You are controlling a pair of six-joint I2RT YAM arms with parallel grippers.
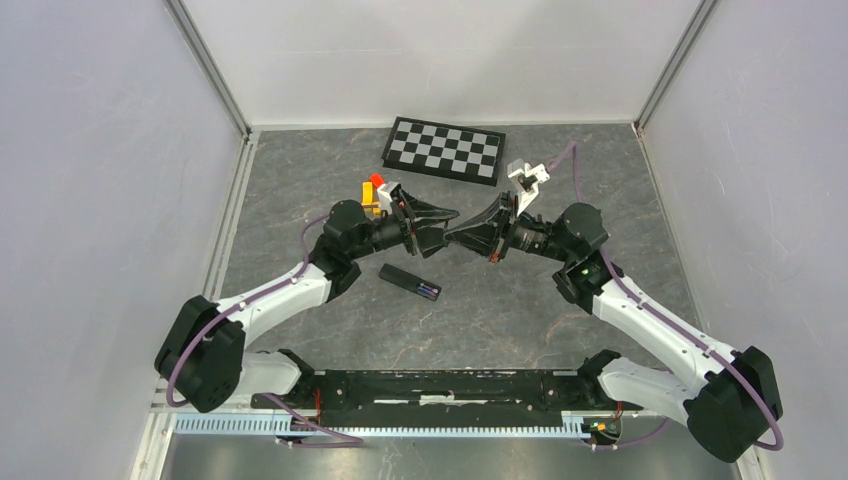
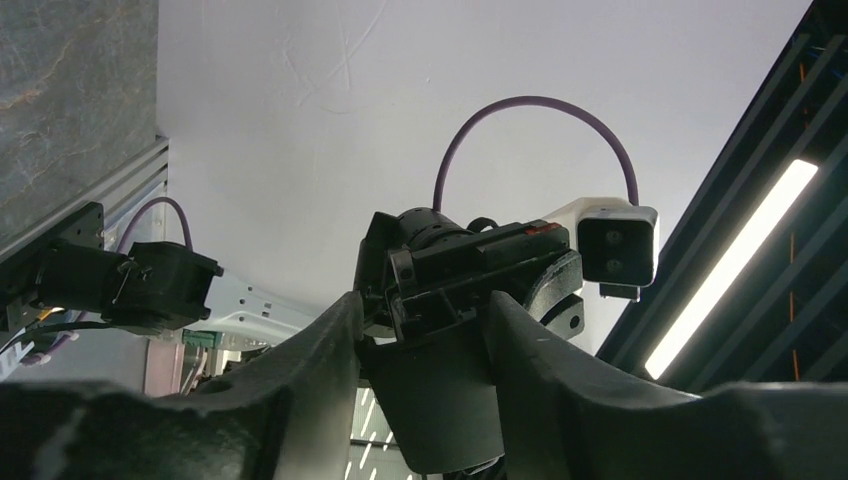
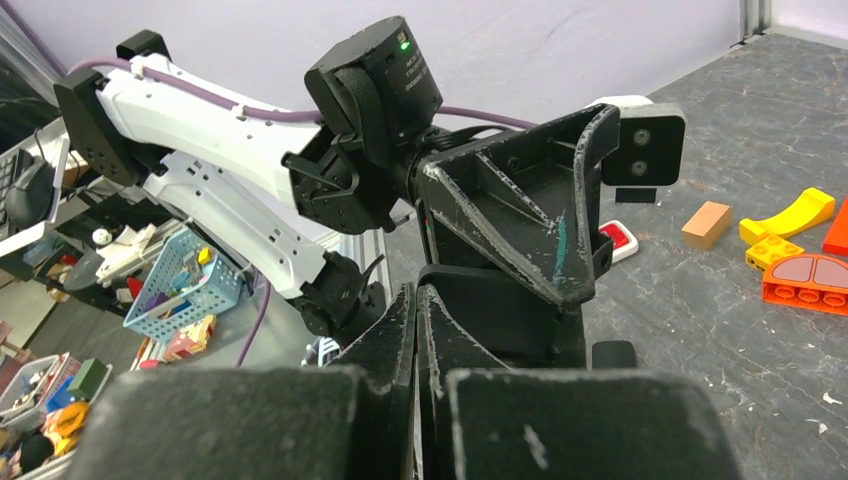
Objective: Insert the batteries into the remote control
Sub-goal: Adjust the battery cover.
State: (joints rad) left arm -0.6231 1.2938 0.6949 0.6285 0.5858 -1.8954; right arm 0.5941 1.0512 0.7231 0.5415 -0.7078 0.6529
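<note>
Left end effector (image 1: 438, 232): fingers apart, straddling the tip of the right end effector (image 1: 462, 237), whose fingers are pressed together. Anything pinched there is hidden. The remote (image 1: 408, 281), a slim matte-black bar, lies on the mottled grey surface (image 1: 520, 310) below and nearward, closer to the left end effector. Its long axis slants. A blue-purple battery (image 1: 430, 291) shows at its right end.

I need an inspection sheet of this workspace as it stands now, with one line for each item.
surface: grey stone-pattern table, flat.
job's things: remote control lies flat near centre; blue-purple batteries show at its open end, count unclear.
clutter: checkerboard at back; toy blocks by left wrist.
grippers: left gripper open around tip of right gripper, which is shut; anything held is hidden.
cables: purple cable arcs over right wrist, no snag seen.
surroundings: white walls; blue basket beyond the table.
</note>
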